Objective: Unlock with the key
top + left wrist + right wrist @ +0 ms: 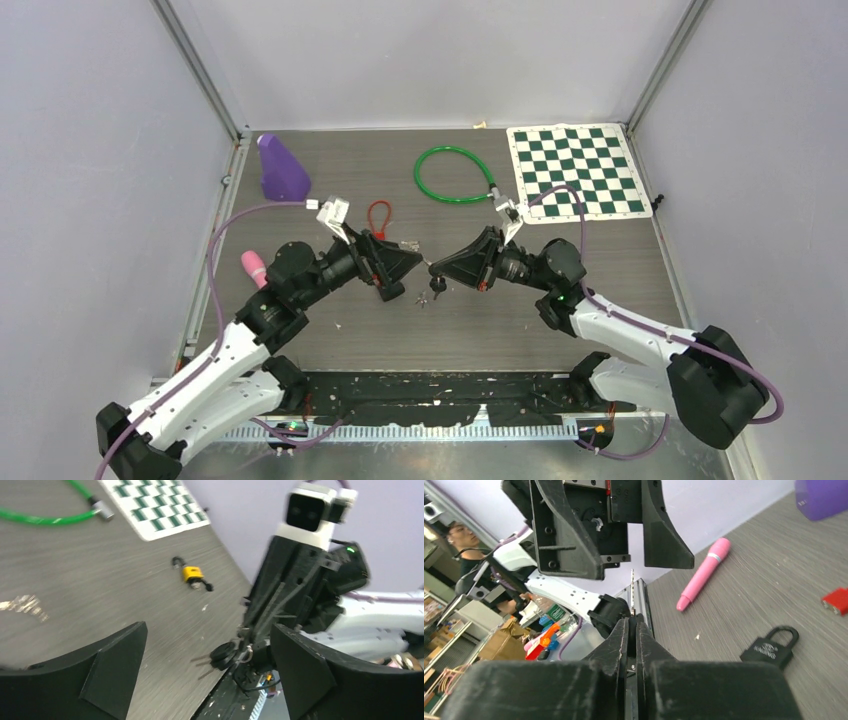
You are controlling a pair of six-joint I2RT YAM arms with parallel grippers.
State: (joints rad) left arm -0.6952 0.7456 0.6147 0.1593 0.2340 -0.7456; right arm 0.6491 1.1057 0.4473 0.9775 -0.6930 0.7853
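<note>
My right gripper [438,267] is shut on a key of a black-headed key bunch [435,290], which hangs well above the table at its middle. In the left wrist view the bunch [226,655] dangles from the right gripper's tip, between my open left fingers [115,665]. My left gripper [408,266] is open and empty, tip to tip with the right one. A black padlock [771,647] lies on the table below the left gripper. A yellow padlock [192,573] with something black in its keyhole lies further off. The yellow padlock is hidden in the top view.
A green cable loop [455,175] and a checkerboard mat [578,170] lie at the back right. A purple cone [283,168], a red cable lock [379,215] and a pink pen [253,266] lie on the left. A small silvery item [408,245] lies by the left gripper.
</note>
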